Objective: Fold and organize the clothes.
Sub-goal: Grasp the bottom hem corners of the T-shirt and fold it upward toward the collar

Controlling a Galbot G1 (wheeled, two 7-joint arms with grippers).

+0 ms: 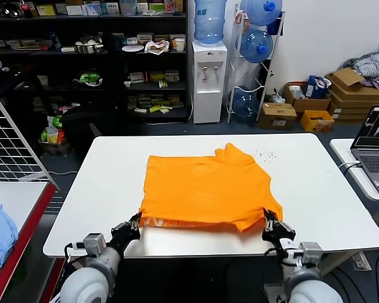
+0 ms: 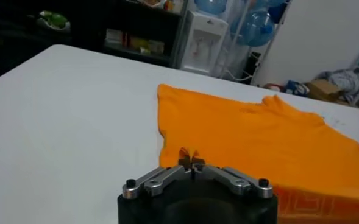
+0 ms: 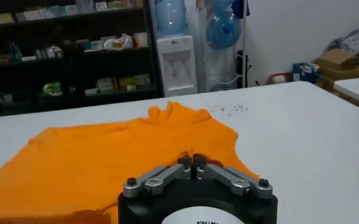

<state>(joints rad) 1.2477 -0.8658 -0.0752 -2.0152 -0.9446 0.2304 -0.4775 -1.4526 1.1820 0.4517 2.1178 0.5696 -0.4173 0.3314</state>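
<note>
The orange T-shirt [image 1: 208,189] lies partly folded on the white counter [image 1: 107,189], each near corner pinched by the left end effector [image 1: 134,223] and right end effector [image 1: 267,222], so uneven pulling could slip a corner free.

Both arms end in rounded, light grey, glossy forearm shells that narrow into silver-grey wrist blocks with small dark fittings. A thin black cable loops beside the wrist block on the left arm, and darker cabling runs along the right one. The left gripper [image 1: 136,221] and the right gripper [image 1: 266,218] are built alike: black linkage fingers set on a black base. From the wrist views each gripper [image 2: 191,159] shows a matte black rounded housing, two brushed-silver link bars angled up to a peak, a dark round screw at each outer end, and small black fingertips [image 3: 199,161]. A white label with partial dark lettering sits on the right housing.
</note>
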